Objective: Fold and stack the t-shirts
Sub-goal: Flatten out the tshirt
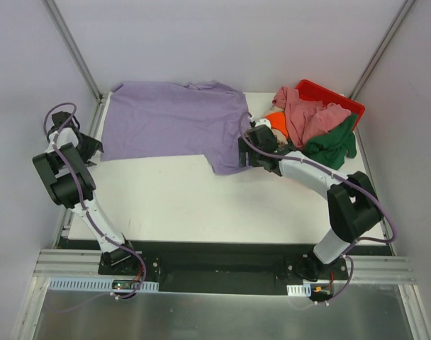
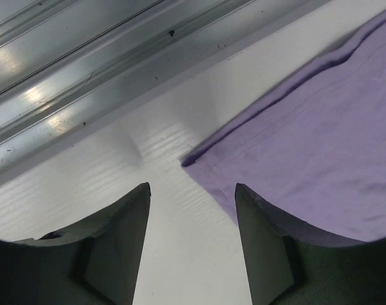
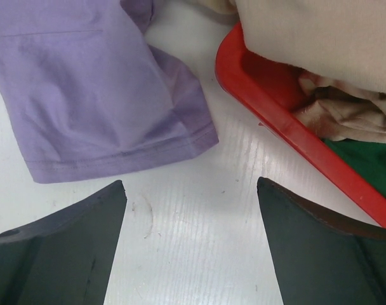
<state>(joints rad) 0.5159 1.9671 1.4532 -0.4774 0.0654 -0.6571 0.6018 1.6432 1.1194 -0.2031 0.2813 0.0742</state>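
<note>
Right now the lavender t-shirt lies spread flat across the upper middle of the top view, on the white table, its hem toward the left of the frame and one sleeve hanging down toward lower centre. My left gripper sits at the left edge of that shirt. In the left wrist view its jaws stand apart: the hem corner of the lavender t-shirt reaches into the gap from the right, the right-hand finger overlaps the cloth, and the left-hand one is over bare table. A metal rail crosses the upper left of that frame. My right gripper is at the shirt's sleeve, just left of the red bin. In the right wrist view its jaws gape wide over bare table and clamp nothing; the lavender sleeve fills the upper left and its hem lies just above my fingertips. The red bin slants down the right side of that frame, with the beige t-shirt heaped over its rim at the upper right and a patch of green at the right edge. From above, the pink t-shirt spills over the bin, the green t-shirt hangs off its lower edge, and a bit of the orange t-shirt shows beside my right wrist.
</note>
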